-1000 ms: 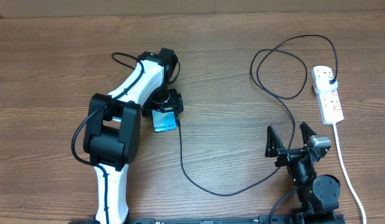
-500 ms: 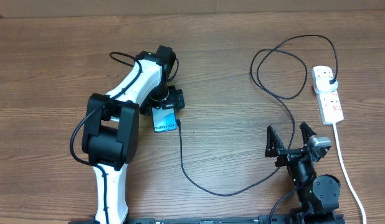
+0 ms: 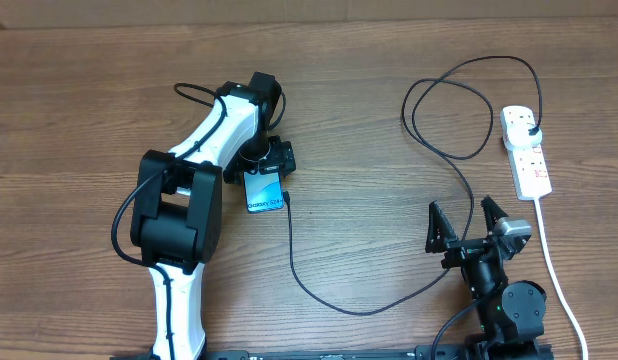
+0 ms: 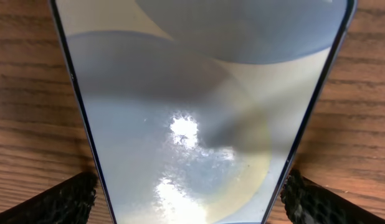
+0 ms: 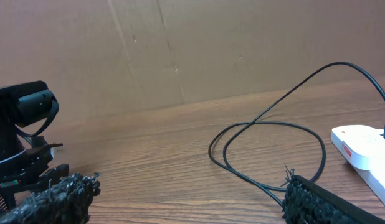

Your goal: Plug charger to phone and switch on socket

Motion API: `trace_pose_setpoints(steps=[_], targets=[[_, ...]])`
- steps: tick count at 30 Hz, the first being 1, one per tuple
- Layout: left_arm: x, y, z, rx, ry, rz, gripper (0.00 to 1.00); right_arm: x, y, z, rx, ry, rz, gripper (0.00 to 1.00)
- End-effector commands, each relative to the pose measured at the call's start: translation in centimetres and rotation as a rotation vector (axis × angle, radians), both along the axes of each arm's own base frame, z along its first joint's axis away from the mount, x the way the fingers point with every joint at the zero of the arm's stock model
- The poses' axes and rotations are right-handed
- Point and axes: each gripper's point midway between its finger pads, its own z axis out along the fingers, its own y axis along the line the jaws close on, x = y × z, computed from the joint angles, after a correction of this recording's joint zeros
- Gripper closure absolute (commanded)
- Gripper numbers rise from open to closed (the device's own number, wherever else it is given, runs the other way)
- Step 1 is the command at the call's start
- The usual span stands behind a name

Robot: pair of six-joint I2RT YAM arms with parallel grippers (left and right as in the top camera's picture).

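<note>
The phone point(image 3: 266, 193) lies flat on the wooden table point(image 3: 369, 60), left of middle, screen up and glowing blue. The left claw point(image 3: 265, 170) hangs right over its far end. From the left wrist camera the phone point(image 4: 192, 112) fills nearly the whole view, its glass throwing back the ceiling light, and the left claw point(image 4: 192, 200) straddles it. The black pads point(image 4: 65, 202) sit apart at its two long edges, one on each side, so the claw is wide open, not clamped on the phone.

The charger cable point(image 3: 319, 295) starts at the phone's near right corner. I cannot tell whether its tip is seated in the port. From there it sweeps toward the robot, curves up to the right and coils in a loop. It ends at the plug point(image 3: 530, 127), which sits in the far outlet of the power strip point(image 3: 526, 155) at the right edge.

The right claw point(image 3: 465, 222) is well apart from the phone, near the front edge, spread wide and holding nothing. The cable passes beneath its fingers point(image 3: 436, 226). Its wrist view shows the cable loop point(image 5: 267, 149) and the strip point(image 5: 361, 146) ahead.
</note>
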Motion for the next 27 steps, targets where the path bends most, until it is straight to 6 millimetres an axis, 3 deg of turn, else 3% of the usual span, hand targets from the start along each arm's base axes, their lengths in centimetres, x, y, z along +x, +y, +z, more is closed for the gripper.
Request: trace_pose_setpoints(steps=[1,8,11,15,21,24,27], targets=[[-0.5,0.3,-1.3,0.047,0.017,0.007,0.01,0.0,0.0,-0.1,0.002,-0.005,-0.002,0.0],[-2.0,0.2,-2.3,0.055,0.054,-0.013,0.01,0.0,0.0,-0.1,0.002,-0.005,-0.002,0.0],[-2.3,0.3,-2.4,0.054,0.064,-0.034,0.17,0.0,0.0,-0.1,0.002,-0.005,-0.002,0.0],[-2.3,0.3,-2.4,0.052,0.063,-0.049,0.19,0.0,0.0,-0.1,0.002,-0.005,-0.002,0.0],[-1.9,0.7,-2.4,0.048,0.053,-0.039,0.16,0.0,0.0,-0.1,0.002,-0.005,-0.002,0.0],[-1.9,0.7,-2.4,0.048,0.053,-0.039,0.02,0.0,0.0,-0.1,0.002,-0.005,-0.002,0.0],[-1.8,0.6,-2.5,0.047,0.048,-0.04,0.0,0.0,0.0,-0.1,0.002,-0.005,-0.002,0.0]])
